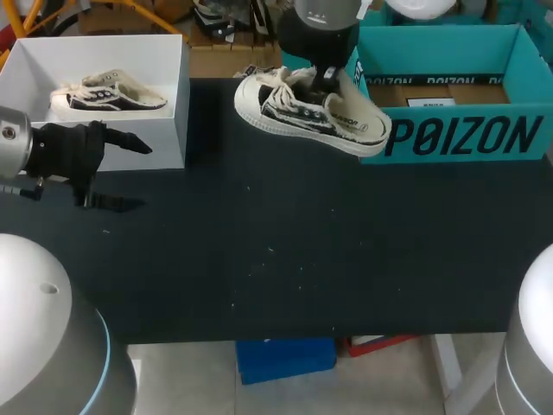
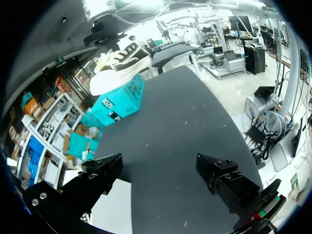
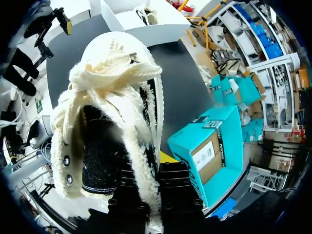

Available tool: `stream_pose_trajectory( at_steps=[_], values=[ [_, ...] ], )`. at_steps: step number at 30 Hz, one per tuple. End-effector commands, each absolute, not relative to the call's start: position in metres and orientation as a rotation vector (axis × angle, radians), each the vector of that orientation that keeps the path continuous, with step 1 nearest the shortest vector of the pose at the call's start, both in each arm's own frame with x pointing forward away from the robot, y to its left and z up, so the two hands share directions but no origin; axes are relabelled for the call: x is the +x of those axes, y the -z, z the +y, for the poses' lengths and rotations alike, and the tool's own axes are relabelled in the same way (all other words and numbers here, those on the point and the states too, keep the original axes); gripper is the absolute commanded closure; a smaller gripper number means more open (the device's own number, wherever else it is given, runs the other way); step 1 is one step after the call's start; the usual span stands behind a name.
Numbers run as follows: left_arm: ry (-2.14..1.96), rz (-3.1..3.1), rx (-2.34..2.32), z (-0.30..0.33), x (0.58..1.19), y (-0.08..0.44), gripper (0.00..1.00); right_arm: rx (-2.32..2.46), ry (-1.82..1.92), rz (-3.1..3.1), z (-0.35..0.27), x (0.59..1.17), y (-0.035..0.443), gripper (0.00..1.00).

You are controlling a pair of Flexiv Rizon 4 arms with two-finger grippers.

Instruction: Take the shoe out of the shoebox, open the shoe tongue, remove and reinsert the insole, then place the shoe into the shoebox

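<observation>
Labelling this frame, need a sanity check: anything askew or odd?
Only the shoe: it hangs tilted from the right gripper, heel end low and overlapping the teal shoebox front corner, laces loose. Nothing spilled or visibly damaged.

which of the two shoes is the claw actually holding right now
The shoe in front of the teal box, gripped by the right claw. The other shoe lies inside the white box, with no claw on it.
</observation>
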State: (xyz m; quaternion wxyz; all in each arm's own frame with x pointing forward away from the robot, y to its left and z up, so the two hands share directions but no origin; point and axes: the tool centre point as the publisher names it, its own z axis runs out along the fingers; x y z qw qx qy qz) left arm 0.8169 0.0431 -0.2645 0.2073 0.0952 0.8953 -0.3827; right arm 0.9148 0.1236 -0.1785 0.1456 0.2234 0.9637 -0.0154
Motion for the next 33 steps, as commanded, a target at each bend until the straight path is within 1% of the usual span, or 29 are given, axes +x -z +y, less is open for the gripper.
stream_pose_trajectory(
  at_steps=[1, 5, 10, 23, 33],
  values=[
    [1.062, 2.488, 0.265, 0.043, 0.815, 0.266, 0.00, 0.407, -0.087, 2.780, 0.119, 0.912, 0.179, 1.00],
    [1.062, 2.488, 0.265, 0.043, 0.815, 0.266, 0.00, 0.425, -0.083, 2.779, 0.117, 0.910, 0.181, 1.00],
    [1.062, 2.488, 0.265, 0.043, 0.815, 0.266, 0.00, 0.419, -0.024, 2.760, 0.098, 0.929, 0.180, 1.00],
    [1.062, 2.488, 0.265, 0.043, 0.815, 0.266, 0.00, 0.101, 0.090, 2.853, 0.008, 0.987, 0.172, 1.00],
    [1.062, 2.488, 0.265, 0.043, 0.815, 0.266, 0.00, 0.022, 0.131, 2.904, -0.063, 1.040, 0.176, 1.00]
  ],
)
